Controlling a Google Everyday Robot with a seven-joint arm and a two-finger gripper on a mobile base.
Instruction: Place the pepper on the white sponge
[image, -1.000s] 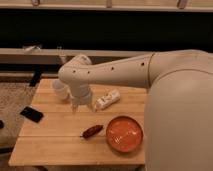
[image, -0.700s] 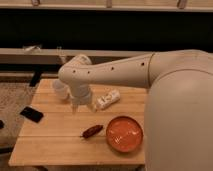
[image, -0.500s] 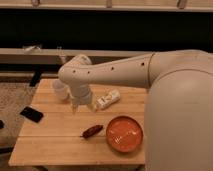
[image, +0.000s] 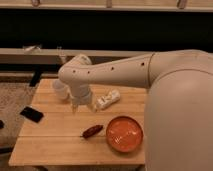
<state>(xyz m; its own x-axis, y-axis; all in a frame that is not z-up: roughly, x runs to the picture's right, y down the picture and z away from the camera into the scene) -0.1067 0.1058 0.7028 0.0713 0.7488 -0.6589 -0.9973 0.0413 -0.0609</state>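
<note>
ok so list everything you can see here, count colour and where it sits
table: one, light wood, lower middle of the view
pepper: one, dark red, lying on the table near the front, just left of the bowl
bowl: one, orange-red, front right of the table
white sponge: one, white with dark marks, mid-table, behind the pepper and apart from it
cup: one, white, back left of the table, partly hidden by the arm
flat object: one, black, at the table's left edge
arm: one, off-white, reaching in from the right over the table
gripper: one, off-white, over the table between the cup and the white sponge, not at the pepper
</note>
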